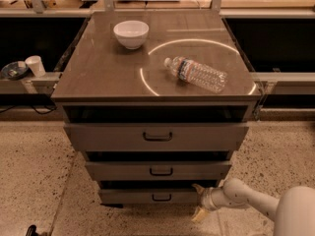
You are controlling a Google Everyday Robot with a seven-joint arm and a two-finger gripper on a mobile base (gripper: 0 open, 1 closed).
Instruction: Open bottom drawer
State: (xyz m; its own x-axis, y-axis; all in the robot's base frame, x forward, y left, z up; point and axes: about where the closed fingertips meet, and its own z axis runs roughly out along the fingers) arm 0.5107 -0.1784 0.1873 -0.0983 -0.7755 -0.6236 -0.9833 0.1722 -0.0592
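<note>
Hand [199, 200]: lower right of frame, at the end of a pale arm that enters from the bottom right corner. Its two tan fingers [198, 187] are spread apart, one above the other, with the right end of the bottom drawer's front between them. The upper finger sits at or just beside the right end of the bottom drawer [133, 196]; contact cannot be confirmed.

Bottom drawer: lowest of three grey-brown fronts, low centre of frame. Its small dark handle [161, 197] is at the middle of the front, to the left of the hand and apart from it. Front appears flush, no opening visible, so judged closed.

Above it: middle drawer [118, 171], then top drawer [103, 136], each with its own dark handle, both apparently closed.

Table [98, 73] over the drawers carries a white bowl [131, 33] toward the upper left and a clear plastic water bottle [197, 74] lying on its side toward the right, well apart. A white paper cup [35, 65] stands on a ledge at far left.

Progress, judged: approach is under way only. Handle not gripped, drawer not pulled. Left to do: close on the right end of the drawer's front, draw outward.
</note>
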